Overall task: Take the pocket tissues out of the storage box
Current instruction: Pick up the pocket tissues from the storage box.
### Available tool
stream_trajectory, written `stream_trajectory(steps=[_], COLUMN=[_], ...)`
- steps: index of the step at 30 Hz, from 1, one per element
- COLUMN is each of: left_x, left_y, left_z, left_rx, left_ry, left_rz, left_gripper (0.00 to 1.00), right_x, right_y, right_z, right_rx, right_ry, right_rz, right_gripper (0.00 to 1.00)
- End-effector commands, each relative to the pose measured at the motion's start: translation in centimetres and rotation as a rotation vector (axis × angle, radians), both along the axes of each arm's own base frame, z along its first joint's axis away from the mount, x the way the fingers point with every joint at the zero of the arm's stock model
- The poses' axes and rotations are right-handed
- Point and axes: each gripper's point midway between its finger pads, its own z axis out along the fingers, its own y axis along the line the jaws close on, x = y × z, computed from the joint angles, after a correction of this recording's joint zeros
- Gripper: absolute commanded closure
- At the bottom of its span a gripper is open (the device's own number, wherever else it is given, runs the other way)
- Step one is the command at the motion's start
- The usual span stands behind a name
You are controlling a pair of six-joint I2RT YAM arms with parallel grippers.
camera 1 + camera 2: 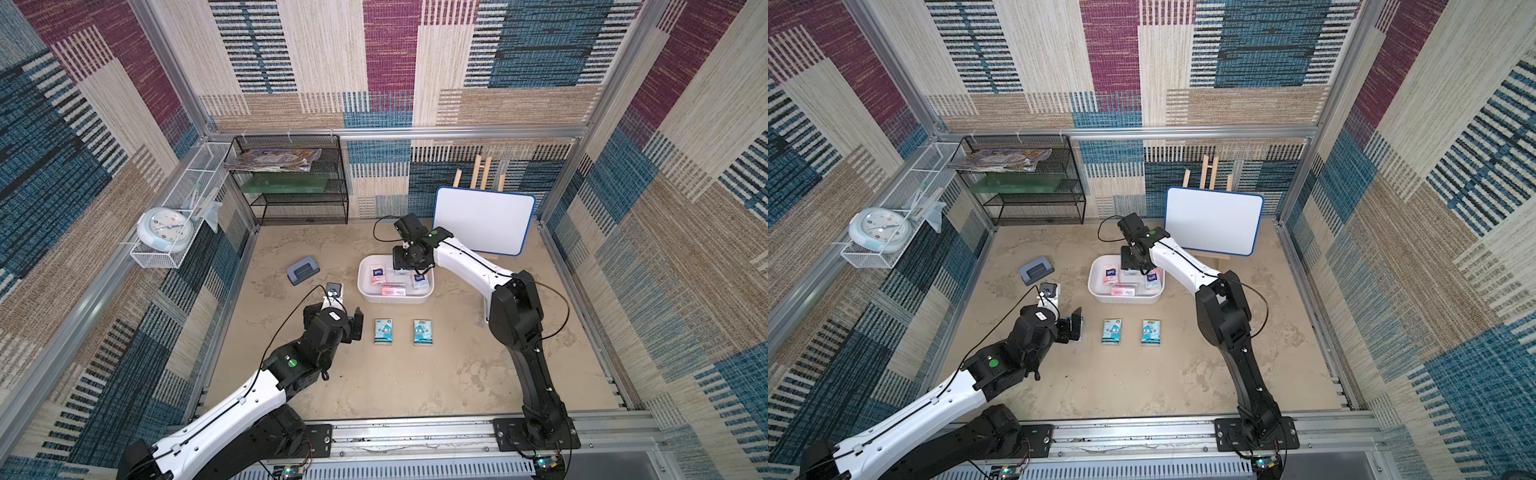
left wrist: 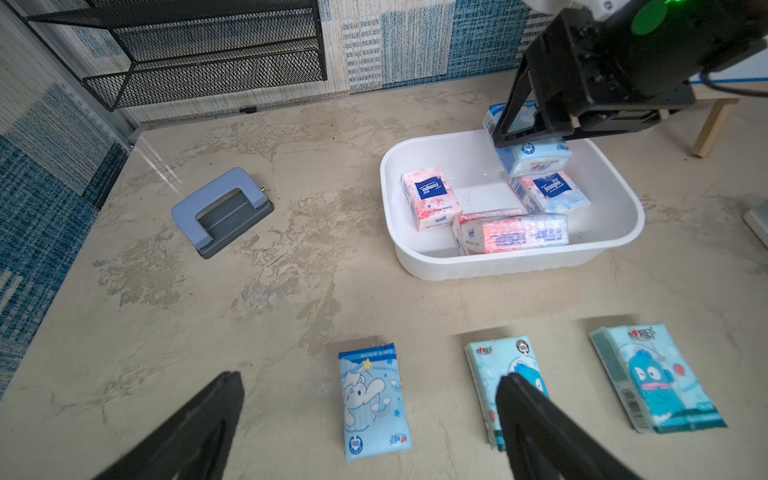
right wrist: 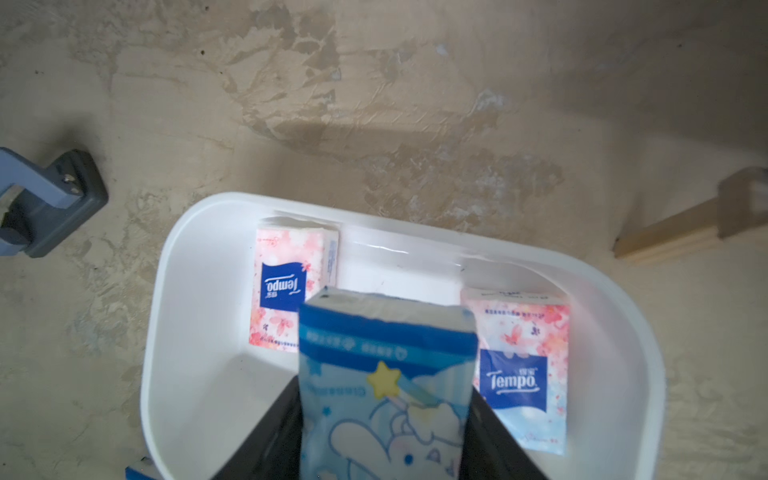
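White plastic forms the storage box (image 2: pixel 511 266), a low tub with rounded corners on the sandy beige tabletop (image 2: pixel 249 316). We count eight pocket tissues (image 1: pixel 383 331) in all: four lying in the box, one held over it, and three on the tabletop in front of it.

Inside the box, a pink blossom-print packet (image 2: pixel 430 197) lies flat at one end, its dark-blue logo reading "Tempo". A pink-and-pale-blue packet (image 2: pixel 548 191) at the other end carries the same word. The held pale blue packet (image 2: pixel 536 158) hangs tilted above that one, its print too small for us to read. A pink striped packet (image 2: pixel 515 235) stands on its long edge by the near wall, its fine print also unreadable.

The right gripper (image 3: pixel 384 399) has its jaws clamped on the two sides of a light blue packet (image 3: pixel 386 340) printed with a yellow star and a white cartoon animal.

On the tabletop, three packets lie in a row, apart from each other: a light blue elephant packet (image 2: pixel 374 399) and two teal packets, the middle one (image 2: pixel 486 382) and the end one (image 2: pixel 652 374), each showing a blue cartoon figure.

The left gripper (image 2: pixel 372 379) hovers over that row with jaws spread wide, gripping nothing. No finger touches the middle packet.

One grey-blue hole punch (image 2: pixel 220 208) sits well apart from the box.
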Motion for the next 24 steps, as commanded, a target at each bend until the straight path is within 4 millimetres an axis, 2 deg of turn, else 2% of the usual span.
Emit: stream_trajectory(steps=[1, 6, 10, 19, 24], left_x=[0.2, 0.3, 0.5, 0.7, 0.8], left_y=[0.0, 0.3, 0.5, 0.8, 1.0], left_z=[0.8, 1.1, 1.3, 1.7, 1.6], left_rx=[-0.032, -0.053, -0.060, -0.076, -0.070], left_ry=[-0.020, -0.019, -0.023, -0.029, -0.029], left_rz=[0.020, 0.044, 0.068, 0.093, 0.102], left_gripper=[0.00, 0.00, 0.00, 0.00, 0.00], right_x=[-0.7, -2.9, -5.2, -10.3, -12.5], right_y=[-0.5, -2.6, -4.4, -8.9, -11.3], right_z=[2.1, 4.0, 4.5, 3.0, 1.2], right_rx=[0.019, 0.014, 0.018, -0.007, -0.023], right_ry=[-0.035, -0.064, -0.062, -0.037, -0.051], right_rz=[0.007, 0.004, -0.007, -0.043, -0.077], right_gripper=[0.45, 0.45, 0.45, 0.45, 0.45])
